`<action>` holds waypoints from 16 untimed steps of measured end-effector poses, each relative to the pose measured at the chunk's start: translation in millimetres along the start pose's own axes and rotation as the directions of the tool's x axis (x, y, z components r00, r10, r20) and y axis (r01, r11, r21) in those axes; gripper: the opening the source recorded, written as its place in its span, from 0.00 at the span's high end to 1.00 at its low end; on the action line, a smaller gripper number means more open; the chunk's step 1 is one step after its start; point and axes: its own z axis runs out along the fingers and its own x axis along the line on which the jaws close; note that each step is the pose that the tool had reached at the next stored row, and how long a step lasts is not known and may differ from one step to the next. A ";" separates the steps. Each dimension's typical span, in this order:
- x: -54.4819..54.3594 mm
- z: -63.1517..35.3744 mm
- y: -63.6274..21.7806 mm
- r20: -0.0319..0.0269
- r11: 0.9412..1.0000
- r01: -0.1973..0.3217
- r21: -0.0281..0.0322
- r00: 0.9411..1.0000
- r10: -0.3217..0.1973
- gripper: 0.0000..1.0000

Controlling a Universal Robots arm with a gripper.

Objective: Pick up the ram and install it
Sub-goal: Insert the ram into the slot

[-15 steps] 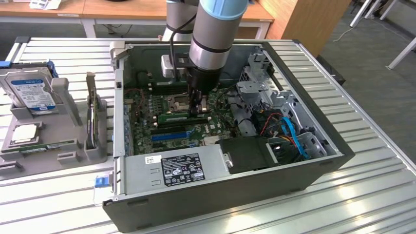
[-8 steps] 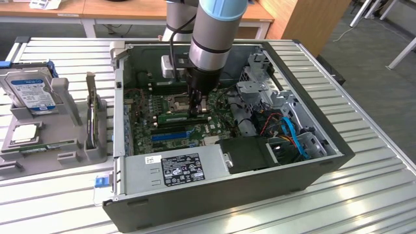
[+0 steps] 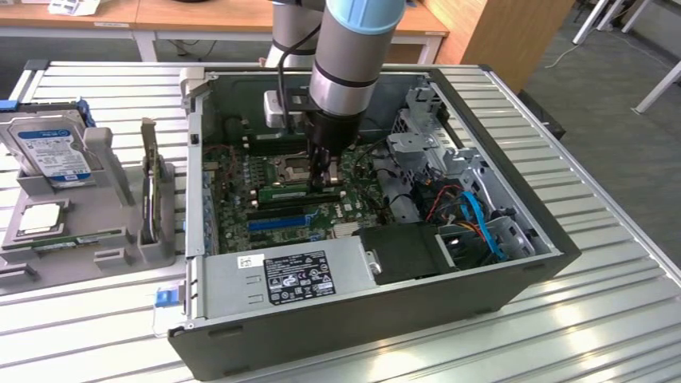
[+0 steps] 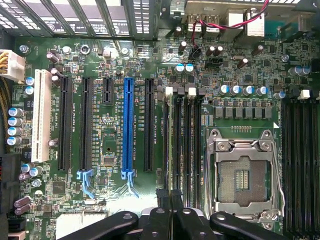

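Note:
The ram (image 3: pixel 301 192) is a thin green stick standing on edge across the motherboard (image 3: pixel 239 187), inside the open computer case (image 3: pixel 511 263). My gripper (image 3: pixel 325 180) reaches straight down into the case and is shut on the ram's top edge near one end. In the wrist view the gripper (image 4: pixel 171 198) has its two dark fingertips (image 4: pixel 164 200) pressed together directly over the black memory slots (image 4: pixel 186 145), beside the empty CPU socket (image 4: pixel 243 175). Whether the ram sits fully down in a slot cannot be told.
A grey holder (image 3: pixel 107 255) at the exterior view's left carries a hard drive (image 3: pixel 48 152), a dark expansion card (image 3: pixel 152 187) and a chip (image 3: pixel 43 217). The power supply (image 3: pixel 293 275), drive cage (image 3: pixel 426 152) and blue cables (image 3: pixel 484 227) crowd the case around the board.

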 end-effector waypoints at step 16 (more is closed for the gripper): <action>-0.1 0.9 0.2 0.000 1.000 0.000 0.001 1.000 0.000 0.88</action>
